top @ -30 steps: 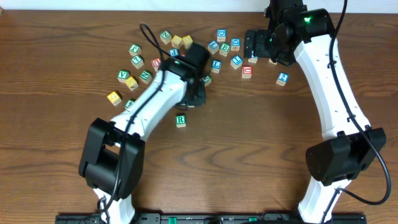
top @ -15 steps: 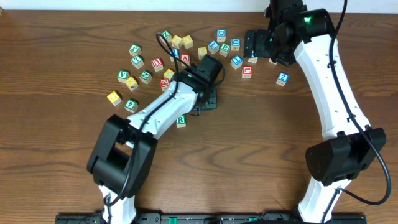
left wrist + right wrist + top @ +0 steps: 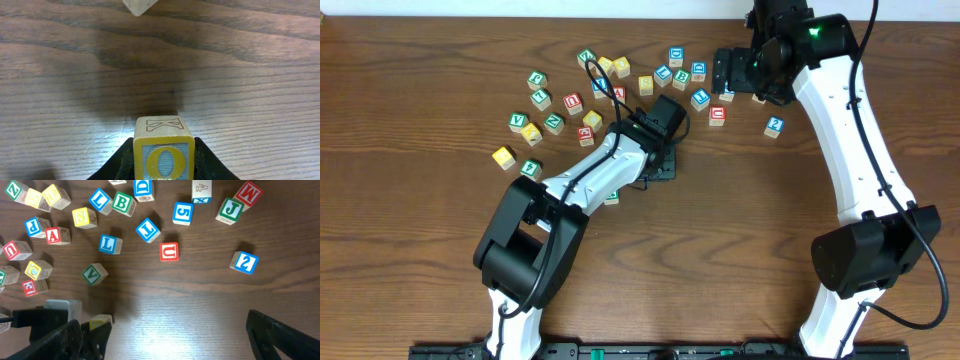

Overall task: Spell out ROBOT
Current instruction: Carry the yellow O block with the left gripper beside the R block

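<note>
My left gripper (image 3: pixel 659 166) is shut on a yellow-edged block with a yellow O on blue (image 3: pixel 163 150) and holds it low over bare wood. The same block shows as a yellow corner in the right wrist view (image 3: pixel 100 322). A green R block (image 3: pixel 611 197) lies just left of that gripper, partly under the arm. A green B block (image 3: pixel 121 203), a blue T block (image 3: pixel 148 230) and other letter blocks lie scattered further back. My right gripper (image 3: pixel 728 70) is open and empty, raised over the far blocks; its fingers frame the right wrist view (image 3: pixel 165 345).
Loose blocks spread across the far table: red U (image 3: pixel 717 114), blue 2 (image 3: pixel 774 126), green V (image 3: pixel 517 121), a yellow block (image 3: pixel 503 156). One pale block corner (image 3: pixel 138 6) lies ahead of the left gripper. Bare wood fills the table's near half.
My left arm has swung to the right with the O block, from beside the R block to a spot further right of it. The right arm has not moved.
</note>
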Tool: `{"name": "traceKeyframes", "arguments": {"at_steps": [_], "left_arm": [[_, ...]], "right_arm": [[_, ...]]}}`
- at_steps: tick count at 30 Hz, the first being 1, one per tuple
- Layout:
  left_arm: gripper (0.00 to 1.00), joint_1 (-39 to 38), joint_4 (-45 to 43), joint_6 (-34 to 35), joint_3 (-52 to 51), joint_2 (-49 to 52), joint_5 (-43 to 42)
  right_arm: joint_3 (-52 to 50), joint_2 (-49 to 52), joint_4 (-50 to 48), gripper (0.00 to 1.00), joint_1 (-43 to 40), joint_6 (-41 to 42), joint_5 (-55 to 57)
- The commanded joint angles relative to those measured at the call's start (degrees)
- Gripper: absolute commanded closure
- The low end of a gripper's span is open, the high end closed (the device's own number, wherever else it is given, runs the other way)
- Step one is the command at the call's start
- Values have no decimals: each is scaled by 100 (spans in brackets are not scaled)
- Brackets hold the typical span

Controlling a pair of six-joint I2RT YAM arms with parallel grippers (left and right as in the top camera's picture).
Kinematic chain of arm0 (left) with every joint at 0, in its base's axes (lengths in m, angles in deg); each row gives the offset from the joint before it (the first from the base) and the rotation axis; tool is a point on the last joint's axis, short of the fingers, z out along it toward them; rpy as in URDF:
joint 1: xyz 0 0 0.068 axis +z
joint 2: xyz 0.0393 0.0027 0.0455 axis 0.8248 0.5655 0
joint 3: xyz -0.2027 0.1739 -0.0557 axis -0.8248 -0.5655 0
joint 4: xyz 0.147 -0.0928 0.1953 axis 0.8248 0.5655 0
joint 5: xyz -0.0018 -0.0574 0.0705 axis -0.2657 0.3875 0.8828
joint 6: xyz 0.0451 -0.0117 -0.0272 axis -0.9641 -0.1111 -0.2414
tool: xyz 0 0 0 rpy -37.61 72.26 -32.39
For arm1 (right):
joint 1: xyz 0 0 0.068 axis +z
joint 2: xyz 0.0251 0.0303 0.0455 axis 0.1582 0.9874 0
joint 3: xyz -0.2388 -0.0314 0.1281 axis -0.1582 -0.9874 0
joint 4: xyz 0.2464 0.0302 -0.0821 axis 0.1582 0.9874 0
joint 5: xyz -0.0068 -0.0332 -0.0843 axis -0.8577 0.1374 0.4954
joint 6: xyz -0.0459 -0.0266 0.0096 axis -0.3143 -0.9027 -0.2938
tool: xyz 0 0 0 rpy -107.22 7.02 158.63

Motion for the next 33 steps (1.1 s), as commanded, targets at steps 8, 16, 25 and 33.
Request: {"name": "traceKeyframes", "arguments": {"at_steps": [8,16,25,33], "left_arm": [[72,-101,-208,9,-42,356,33],[72,-101,-254,9,-42,367,33],[50,-90,-245,-20,-17,223,31],[43,-4,-140,-188,42,-435,35]], "right_arm": [[-39,50,15,1,28,-63,28],[-39,50,-83,1,28,-66,24],[-37,22,-68,1,-66,-68,-4],[-37,-317,90,1,-413,-111,-39]]}}
